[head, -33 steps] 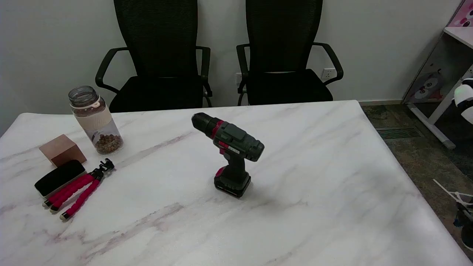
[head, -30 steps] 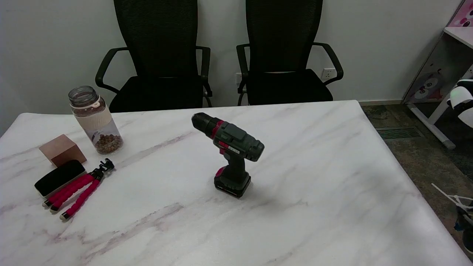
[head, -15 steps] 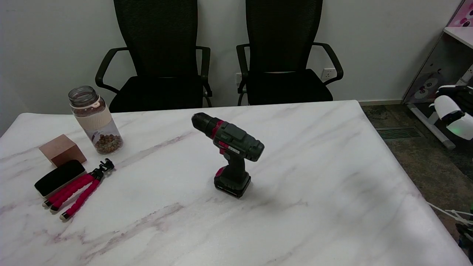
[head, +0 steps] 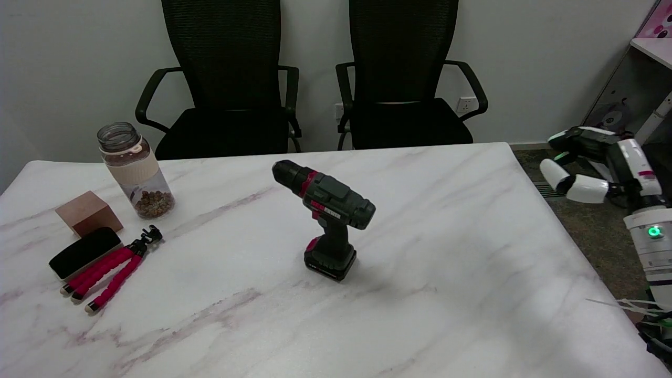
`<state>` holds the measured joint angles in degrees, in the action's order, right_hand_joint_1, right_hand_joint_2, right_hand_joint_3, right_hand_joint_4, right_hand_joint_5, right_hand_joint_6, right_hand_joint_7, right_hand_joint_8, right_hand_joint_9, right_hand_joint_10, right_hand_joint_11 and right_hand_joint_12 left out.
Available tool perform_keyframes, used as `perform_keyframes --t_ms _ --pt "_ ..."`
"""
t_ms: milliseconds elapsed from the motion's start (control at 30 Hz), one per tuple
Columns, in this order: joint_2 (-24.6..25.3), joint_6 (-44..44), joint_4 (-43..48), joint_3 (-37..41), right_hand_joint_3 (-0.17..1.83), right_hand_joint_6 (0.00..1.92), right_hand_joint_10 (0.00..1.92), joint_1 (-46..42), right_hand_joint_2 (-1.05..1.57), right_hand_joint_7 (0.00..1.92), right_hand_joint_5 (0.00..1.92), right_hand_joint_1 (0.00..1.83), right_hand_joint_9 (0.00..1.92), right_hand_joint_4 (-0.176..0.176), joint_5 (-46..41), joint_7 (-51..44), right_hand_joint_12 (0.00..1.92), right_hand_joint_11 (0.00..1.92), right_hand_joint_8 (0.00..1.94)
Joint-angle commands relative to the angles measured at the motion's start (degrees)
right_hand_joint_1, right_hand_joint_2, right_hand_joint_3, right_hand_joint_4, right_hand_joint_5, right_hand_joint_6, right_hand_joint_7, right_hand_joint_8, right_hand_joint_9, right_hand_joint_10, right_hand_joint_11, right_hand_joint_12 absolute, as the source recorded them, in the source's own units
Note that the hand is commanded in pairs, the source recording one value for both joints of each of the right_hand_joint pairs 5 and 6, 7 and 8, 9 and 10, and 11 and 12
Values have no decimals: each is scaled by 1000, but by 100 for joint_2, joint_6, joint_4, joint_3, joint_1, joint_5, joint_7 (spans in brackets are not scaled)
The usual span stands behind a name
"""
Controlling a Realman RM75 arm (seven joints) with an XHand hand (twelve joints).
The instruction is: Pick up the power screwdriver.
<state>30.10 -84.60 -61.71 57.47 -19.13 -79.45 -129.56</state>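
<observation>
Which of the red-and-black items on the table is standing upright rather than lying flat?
The power screwdriver near the table's middle: it stands on its battery base, chuck pointing up-left. The small tripod with red legs lies flat near the left edge.

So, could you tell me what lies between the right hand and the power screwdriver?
Only bare marble table, in the head view: right hand, power screwdriver.
</observation>
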Motion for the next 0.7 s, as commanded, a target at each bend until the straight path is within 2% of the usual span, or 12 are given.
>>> perform_keyframes --t_ms 33,233,433,700 --pt "-100 857 707 -16 841 841 750 362 577 841 841 927 750 -176 1669 -1185 892 892 841" --pt "-61 808 694 -16 812 872 734 198 622 872 872 934 734 -176 1654 -1130 819 819 872" --pt "88 957 123 -41 855 871 712 -110 601 871 871 936 712 -176 1633 -1124 787 787 871" --pt "294 1544 -561 -339 899 903 705 125 579 903 903 933 705 -176 1859 -883 773 773 903"
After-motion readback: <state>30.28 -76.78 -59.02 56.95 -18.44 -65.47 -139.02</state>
